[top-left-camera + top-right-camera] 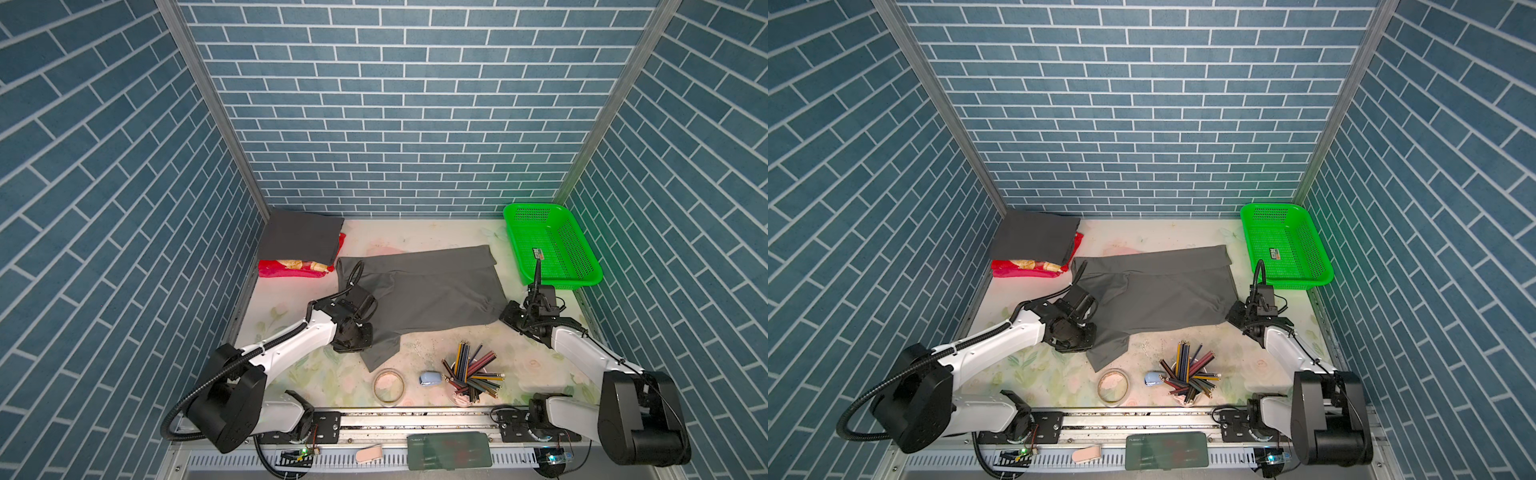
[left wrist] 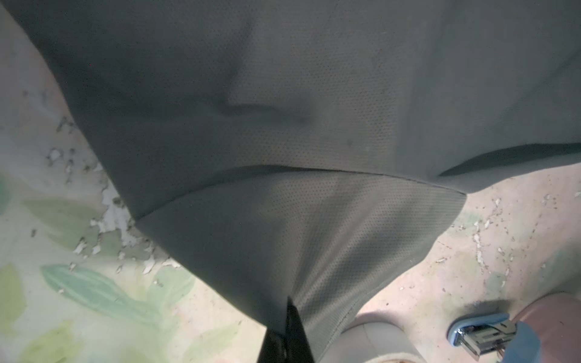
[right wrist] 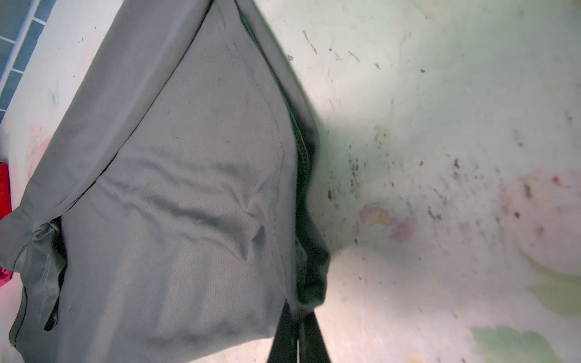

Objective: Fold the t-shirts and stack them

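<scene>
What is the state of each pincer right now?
Left pincer: closed, holding the mid-grey t-shirt.
Right pincer: closed, holding the same t-shirt at its other side.

The table (image 1: 415, 237) had a pale, flower-printed top, scuffed and flaking in places. A grey t-shirt (image 1: 432, 286) lay spread across its middle. A folded dark grey cloth (image 1: 291, 269) sat at the far left and a green mesh basket (image 1: 573, 249) in the far right corner. Along the near edge were a tape ring (image 1: 389, 402), a small blue object (image 1: 430, 378) just right of it, and a cup of coloured pencils (image 1: 471, 378) further right.
</scene>
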